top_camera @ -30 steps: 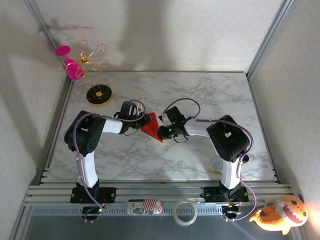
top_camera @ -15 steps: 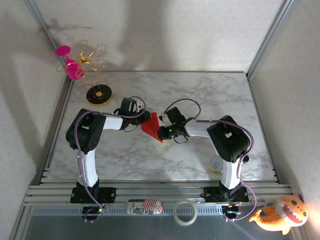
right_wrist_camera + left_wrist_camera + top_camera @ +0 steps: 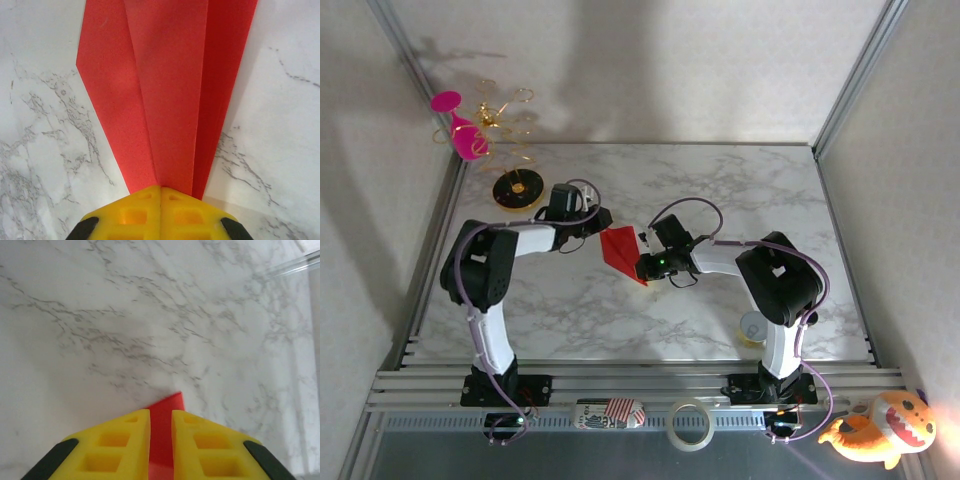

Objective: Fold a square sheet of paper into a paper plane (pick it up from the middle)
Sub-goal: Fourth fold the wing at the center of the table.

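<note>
The paper plane point(image 3: 620, 252) is a bright red folded dart lying low over the marble table point(image 3: 740, 190), centre left. My right gripper point(image 3: 642, 266) is shut on its narrow nose end. In the right wrist view the plane point(image 3: 165, 90) fans out ahead of the closed yellow fingers point(image 3: 135, 210), with creases running along its length. My left gripper point(image 3: 600, 222) sits at the plane's upper left corner. In the left wrist view its jaws point(image 3: 161, 412) stand a narrow gap apart, and a red corner of the plane point(image 3: 167, 405) shows through the gap beneath them, not pinched.
A pink wine glass point(image 3: 460, 130) and gold wire stand point(image 3: 510, 115) with a black disc base point(image 3: 518, 188) stand at the back left. A small round cup point(image 3: 752, 328) sits by the right arm's base. A tape roll point(image 3: 688, 424) and plush toy point(image 3: 880, 428) lie off the table's front edge.
My left gripper has drawn back to the left off the plane and its jaws have parted slightly. The right gripper has kept its hold in place.
</note>
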